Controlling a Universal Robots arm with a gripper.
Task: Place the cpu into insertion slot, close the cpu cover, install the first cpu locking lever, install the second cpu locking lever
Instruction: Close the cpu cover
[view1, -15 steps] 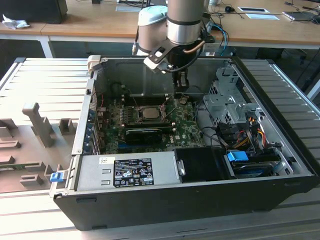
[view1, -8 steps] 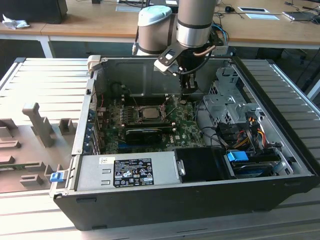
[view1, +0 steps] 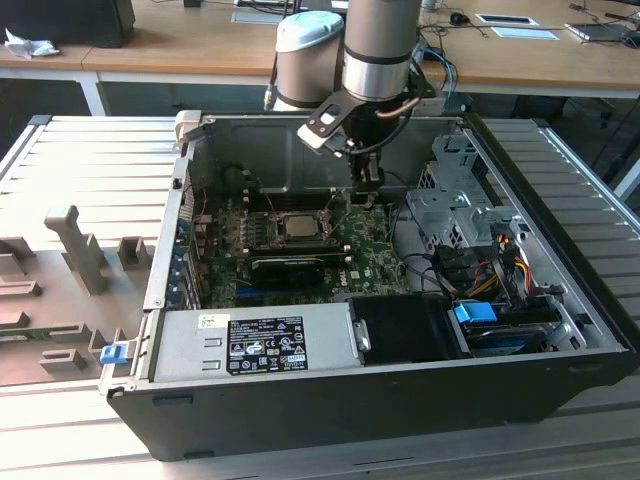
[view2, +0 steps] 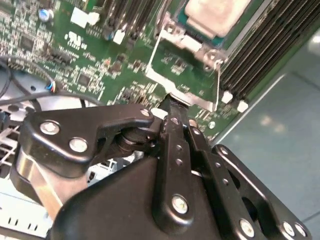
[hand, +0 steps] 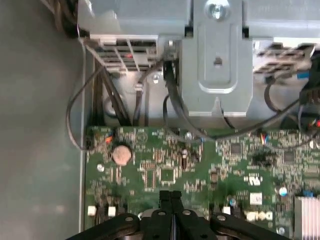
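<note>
The end effector (view2: 170, 102) has its two black fingers pressed together, closed, with the tips at the free edge of the cpu cover (view2: 197, 100). Whether they pinch that edge or only touch it is not clear.

In the second wrist view the cover stands swung open, its square cut-out showing bare green board (hand: 165, 170) rather than the chip. Beyond its hinge side the cpu (view2: 215, 15) already lies seated in the insertion slot (view1: 322, 226), silver face up.

In the exterior view the chip sits at about eight o'clock from the end effector, near it, deep inside the open computer case (view1: 330, 410) that rests on the ridged surface (view1: 90, 160). The grey drive cage (view1: 450, 205) lies at about three o'clock from the fingers.

Placing looks done, so I judge the cover-closing step to be in hand. It calls for carrying the free edge over in an arc about the hinge, toward eight o'clock, until the frame lies flat around the chip without nudging it.
</note>
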